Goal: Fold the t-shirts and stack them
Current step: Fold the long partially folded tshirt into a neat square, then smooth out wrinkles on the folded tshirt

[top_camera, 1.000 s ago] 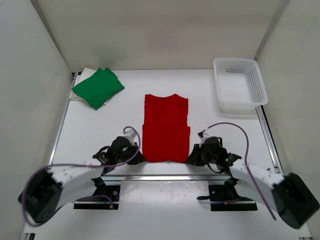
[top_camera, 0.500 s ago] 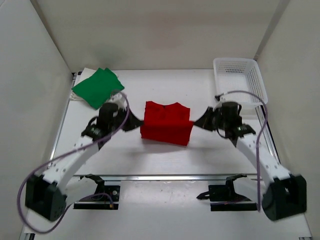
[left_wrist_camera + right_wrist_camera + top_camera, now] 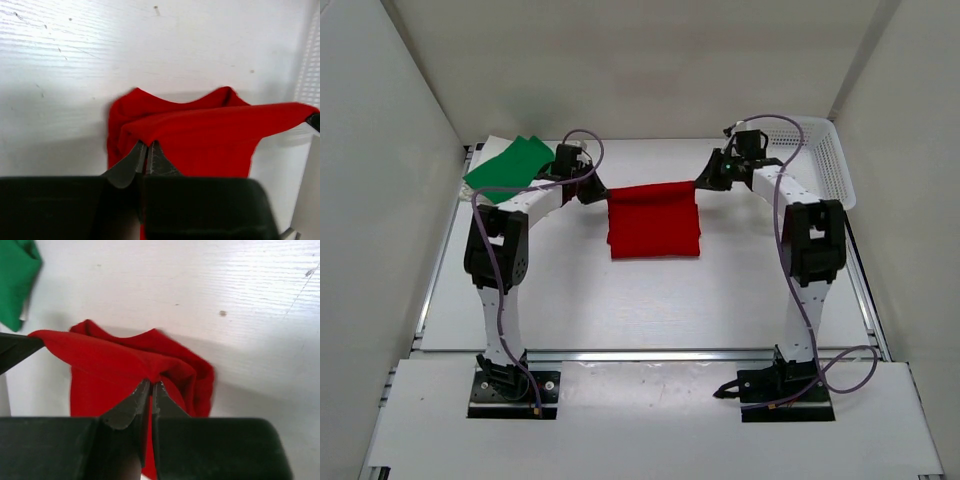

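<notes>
Bright, even overhead light; white table (image 3: 570, 300) and walls (image 3: 620, 70) nr washed out, no hard glare; top view sharp, w/ only a faint soft shadow under the red shirt (image 3: 653, 222); wrist cams dimmer, grey shadow band on table beside the cloth; black bodies of left gripper (image 3: 148, 152) and right gripper (image 3: 151, 390) blurred, out of focus at bottom; cloth edges slightly soft.

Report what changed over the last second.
The left gripper and right gripper, each shut on a near corner of the red t-shirt, carried that hem away from the bases to the shirt's far edge, doubling it over. Nothing was released. The green t-shirt and basket stayed put.
</notes>
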Motion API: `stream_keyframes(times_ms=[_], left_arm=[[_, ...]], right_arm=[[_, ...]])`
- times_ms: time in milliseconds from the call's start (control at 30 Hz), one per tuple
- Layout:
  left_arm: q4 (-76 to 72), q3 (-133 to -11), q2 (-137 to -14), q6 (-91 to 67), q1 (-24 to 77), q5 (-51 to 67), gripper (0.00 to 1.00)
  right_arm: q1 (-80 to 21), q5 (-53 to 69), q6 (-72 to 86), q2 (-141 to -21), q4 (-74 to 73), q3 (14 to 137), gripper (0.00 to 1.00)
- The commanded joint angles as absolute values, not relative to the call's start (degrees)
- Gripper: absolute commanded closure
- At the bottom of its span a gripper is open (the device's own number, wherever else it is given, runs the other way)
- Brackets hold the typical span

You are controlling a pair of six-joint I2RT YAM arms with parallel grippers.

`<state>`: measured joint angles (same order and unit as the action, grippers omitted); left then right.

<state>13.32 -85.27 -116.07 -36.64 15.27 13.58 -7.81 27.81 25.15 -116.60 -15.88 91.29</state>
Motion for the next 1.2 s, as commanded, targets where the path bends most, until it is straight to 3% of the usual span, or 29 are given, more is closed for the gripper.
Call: stream_keyframes(times_ms=[0,33,100,133,200,267,300,367,467,567,733,967,1167], left_arm=[[15.29,-90.17,-117.51,-35.86,14.33,14.15,0.87],[15.03,-90.87,-118.81,-36.38,13.89,14.67,0.84],[12.41,-90.88,-119.7,-38.05,12.92,16.25,0.61],[11.87,-90.7,-119.62,-39.62,12.57,17.04,0.32],[8.46,-89.04,-117.53,-41.47,11.34,16.96,0.26],[5.19,-85.09,-114.71,-41.75,11.68,17.14,0.33],[4.58,-84.47,-113.04,-41.31,12.39,16.36,0.39],[4.22,-82.54,-110.84,-40.26,14.06,16.17,0.41],[0.62,-78.24,-109.16,-40.25,18.01,16.34,0.44],[-1.94,-79.0,-113.01,-41.4,20.39,17.57,0.44],[-2.1,-86.91,-122.69,-43.23,19.96,18.63,0.45],[-7.29,-84.91,-127.09,-48.25,14.51,20.91,0.46],[-14.49,-78.41,-124.29,-51.94,11.52,25.57,0.3]], right_arm=[[-7.21,25.93,22.32,-121.01,-22.32,98.78,1.0],[-6.95,25.23,22.5,-122.07,-22.5,100.36,1.0],[-6.5,25.31,23.64,-123.22,-21.8,102.64,0.91],[-6.33,25.14,23.29,-124.09,-21.97,104.57,0.84],[-6.59,24.26,22.16,-125.24,-25.99,108.69,0.75],[-6.85,23.65,21.54,-124.64,-26.63,109.6,0.6],[-7.2,23.03,21.62,-123.85,-26.11,109.08,0.58],[-8.7,20.49,21.18,-119.47,-23.48,104.69,0.57],[-10.98,20.82,21.36,-114.27,-14.7,93.45,0.84],[-13.09,24.78,22.5,-114.69,-10.47,87.81,1.0],[-12.05,28.03,24.43,-118.82,-5.02,84.38,1.0],[-10.11,29.26,25.93,-122.96,-1.58,80.16,1.0],[-10.02,29.79,26.28,-123.05,-1.05,79.89,1.0]])
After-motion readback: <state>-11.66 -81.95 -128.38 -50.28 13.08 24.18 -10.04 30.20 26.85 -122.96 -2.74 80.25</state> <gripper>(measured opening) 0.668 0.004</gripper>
